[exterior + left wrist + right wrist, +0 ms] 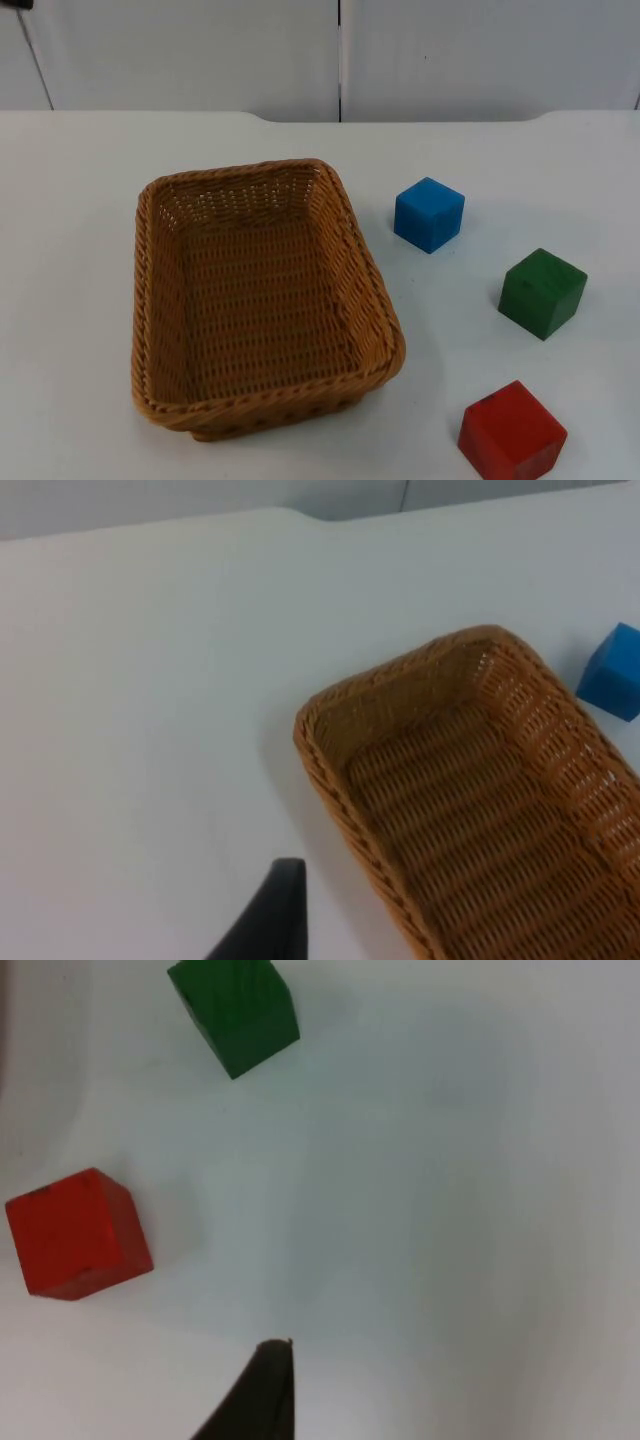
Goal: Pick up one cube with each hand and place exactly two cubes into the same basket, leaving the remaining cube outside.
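Note:
A woven brown basket (pixel 150 300) lies empty on the white table, left of centre. To its right stand three cubes on the table: blue (pixel 429 213) nearest the basket, green (pixel 542 293) further right, red (pixel 512 432) by the front edge. My left gripper (pixel 270 920) hangs over bare table beside the basket's corner (pixel 320 730), with the blue cube (pixel 612 672) beyond the basket. Over bare table, my right gripper (pixel 260 1395) is apart from the green cube (pixel 235 1015) and the red cube (pixel 78 1235). Neither gripper holds anything that I can see.
The grey partition wall (pixel 340 55) closes the table at the back. Bare white table lies left of the basket and between the cubes.

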Robot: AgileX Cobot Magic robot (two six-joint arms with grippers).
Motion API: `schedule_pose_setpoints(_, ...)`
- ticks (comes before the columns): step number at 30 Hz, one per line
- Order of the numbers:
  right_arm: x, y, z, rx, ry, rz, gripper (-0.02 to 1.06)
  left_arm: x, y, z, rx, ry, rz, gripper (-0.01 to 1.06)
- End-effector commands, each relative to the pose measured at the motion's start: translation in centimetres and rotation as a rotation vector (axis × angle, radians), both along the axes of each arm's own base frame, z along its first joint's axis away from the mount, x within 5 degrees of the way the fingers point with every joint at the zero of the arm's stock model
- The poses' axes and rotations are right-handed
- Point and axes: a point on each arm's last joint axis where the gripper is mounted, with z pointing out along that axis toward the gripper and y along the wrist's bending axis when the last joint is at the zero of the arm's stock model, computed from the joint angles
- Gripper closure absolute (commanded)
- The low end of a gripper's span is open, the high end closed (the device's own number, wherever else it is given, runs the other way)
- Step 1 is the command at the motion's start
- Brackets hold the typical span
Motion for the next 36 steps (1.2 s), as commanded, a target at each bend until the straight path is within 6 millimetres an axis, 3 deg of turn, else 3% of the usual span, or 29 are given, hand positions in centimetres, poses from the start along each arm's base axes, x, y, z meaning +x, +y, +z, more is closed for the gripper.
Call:
schedule_pose_setpoints(1, 1.0, 0.0, 0.7, 0.0, -0.013, 0.0, -0.01, 1.1, -0.1, 0.4, -0.007, -0.01, -0.005, 0.0)
schedule_pose_setpoints(12, 4.3, 0.4, 1.2, -0.001, 0.02, 0.004, -0.01, 5.8, -0.8, 0.7, -0.018, 0.003, -0.054, 0.0)
schedule_pose_setpoints(27, 6.2, 0.9, -0.3, 0.029, 0.083, 0.007, -0.01, 12.0, -1.6, -1.1, -0.012, 0.057, -0.111, 0.0)
schedule_pose_setpoints(32, 7.0, 1.0, -1.5, 0.025, 0.14, 0.008, -0.01, 14.0, -3.3, -2.3, -0.004, 0.092, -0.17, 0.0)
schedule_pose_setpoints(36, 7.8, 1.3, -2.7, 0.032, 0.195, 0.006, -0.01, 15.9, -6.2, -3.3, 0.002, 0.116, -0.251, 0.0)
